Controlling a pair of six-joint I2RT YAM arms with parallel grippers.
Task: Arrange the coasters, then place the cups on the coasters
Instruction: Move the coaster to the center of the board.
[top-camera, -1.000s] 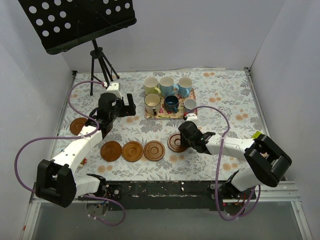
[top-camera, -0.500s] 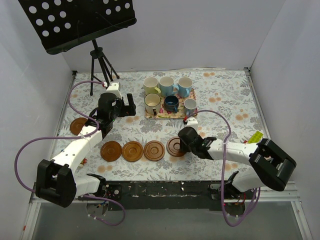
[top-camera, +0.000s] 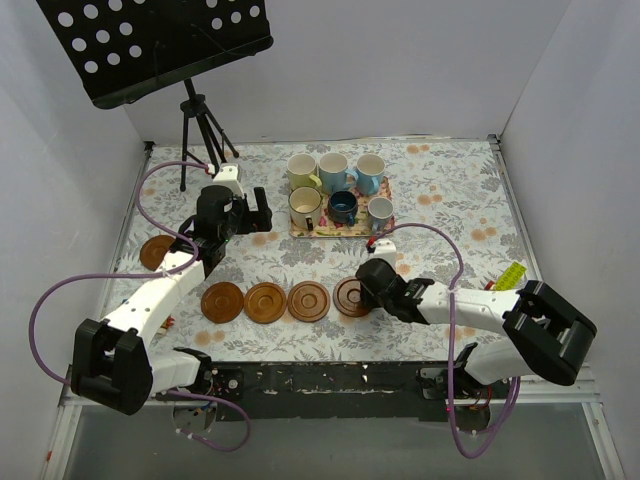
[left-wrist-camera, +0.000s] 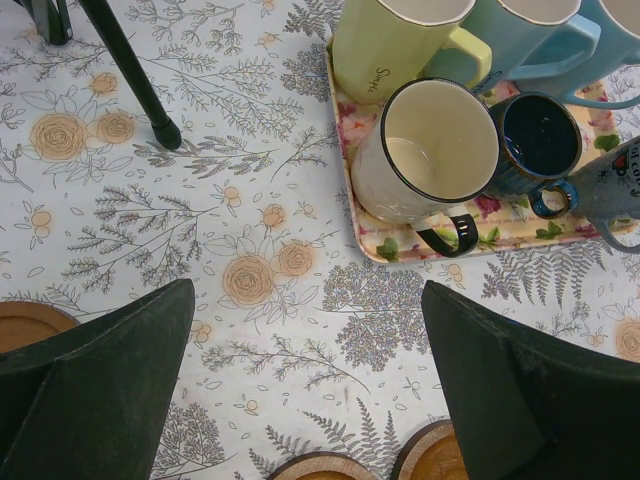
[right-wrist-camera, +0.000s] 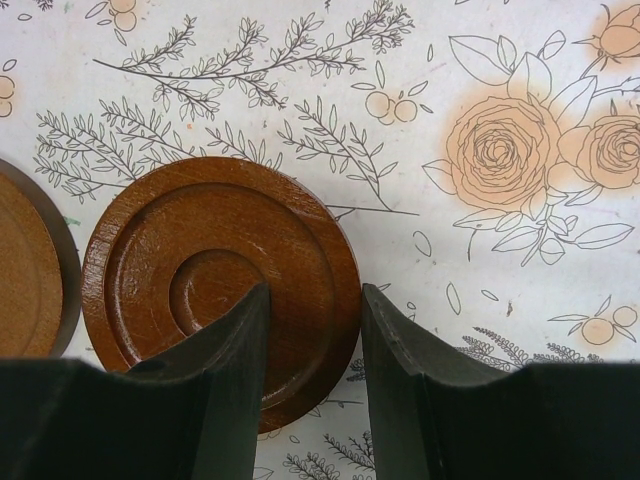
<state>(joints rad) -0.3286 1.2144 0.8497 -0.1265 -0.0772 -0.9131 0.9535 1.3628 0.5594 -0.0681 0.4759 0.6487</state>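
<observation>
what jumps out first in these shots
Four coasters sit in a row near the front edge, the right gripper closed on the rim of the end coaster. Six mugs crowd a floral tray at back centre, and a black music stand looms over the far left corner.

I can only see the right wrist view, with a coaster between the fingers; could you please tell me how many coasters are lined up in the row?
Observer: Four make up the row of coasters; the one you see is the rightmost coaster.
Operator: Are there any others?
Observer: One stray coaster lies apart, farther back and left of the row.
Operator: And the cups?
Observer: All six cups stand on the floral tray, none on a coaster.
</observation>
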